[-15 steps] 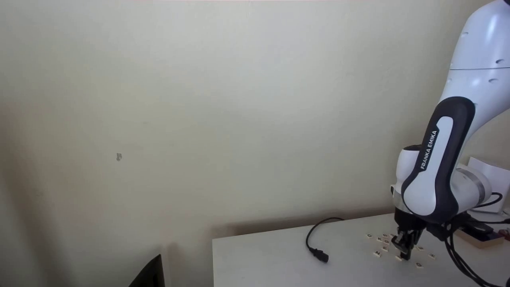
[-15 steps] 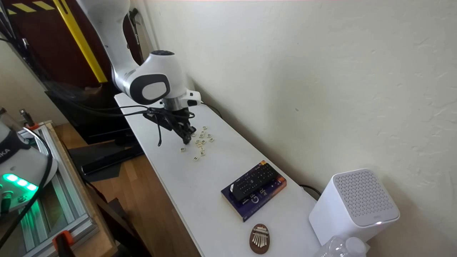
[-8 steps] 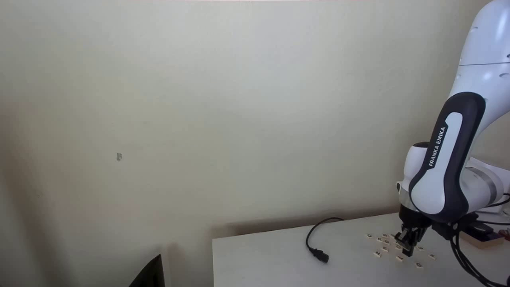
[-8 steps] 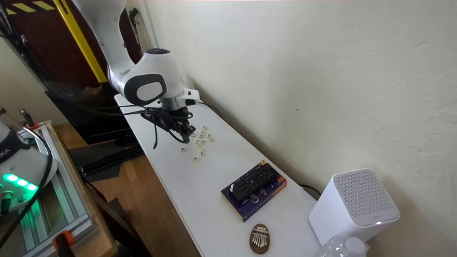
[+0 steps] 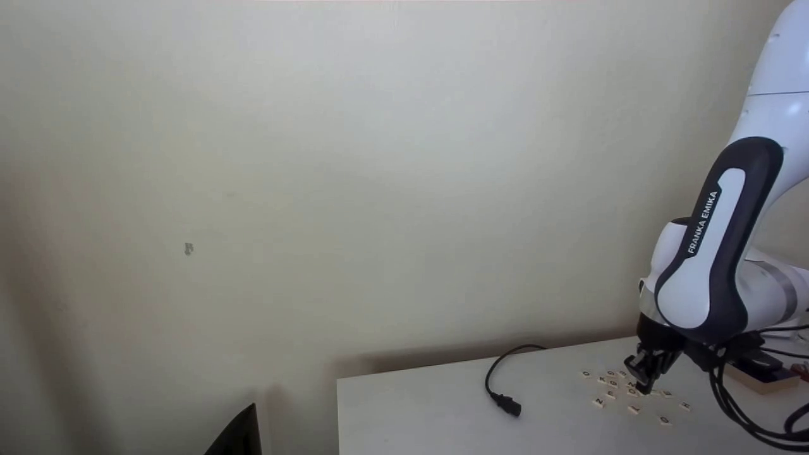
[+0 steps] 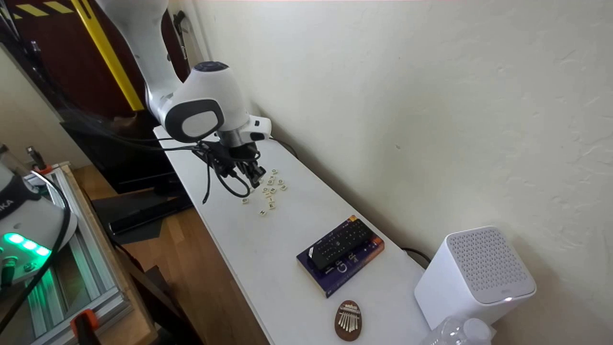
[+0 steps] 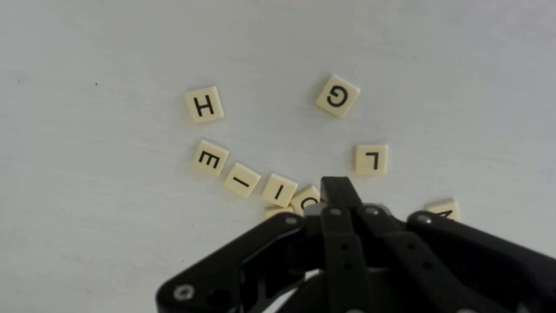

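Far left in an exterior view: white unit [image 6: 29, 266] with green lights, yellow bar [image 6: 112, 60], wood floor [image 6: 194, 244]. My gripper [image 7: 340, 185] is closed up, nothing visible in its grip, over letter tiles [image 7: 279, 190] scattered on the white bench [image 6: 270, 256]. Right of those: book [image 6: 352, 268] with black keypad [image 6: 341, 243] on top, thumb piano [image 6: 348, 320], white box [image 6: 471, 278] near the wall [image 6: 407, 120].

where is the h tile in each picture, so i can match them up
In an exterior view, the H tile is lower right, the rightmost visible tile.
In an exterior view, the H tile is left of and below centre, the lowest tile.
In the wrist view, the H tile is upper left.
Shared landmark: the G tile nearest it.
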Controlling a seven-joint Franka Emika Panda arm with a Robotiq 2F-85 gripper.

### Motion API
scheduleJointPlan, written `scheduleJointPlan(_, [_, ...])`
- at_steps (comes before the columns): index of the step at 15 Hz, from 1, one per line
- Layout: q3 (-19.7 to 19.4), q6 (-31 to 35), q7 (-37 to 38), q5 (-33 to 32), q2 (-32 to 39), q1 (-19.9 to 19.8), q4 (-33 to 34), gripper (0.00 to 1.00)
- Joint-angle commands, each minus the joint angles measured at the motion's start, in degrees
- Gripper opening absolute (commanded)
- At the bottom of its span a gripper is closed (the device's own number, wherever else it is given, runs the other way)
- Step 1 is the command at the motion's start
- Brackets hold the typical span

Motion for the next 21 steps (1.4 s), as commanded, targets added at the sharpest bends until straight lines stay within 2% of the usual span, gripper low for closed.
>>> scheduleJointPlan(1, [2.4, 0.6, 2.1, 1.6, 0.8, -2.9, 1.2, 0.00])
scheduleJointPlan(2, [3.1, 0.3, 2.5, 1.7, 0.8, -3.7, 1.4, 0.00])
scheduleJointPlan(7, [2.0, 0.6, 5.4, 3.5, 2.3, -2.9, 3.2, 0.00])
scheduleJointPlan(14, [3.4, 0.4, 8.1, 5.7, 4.9, -3.4, 5.7, 0.00])
scheduleJointPlan(21, [3.3, 0.0, 8.8, 6.5, 7.3, -3.2, 7.7, 0.00])
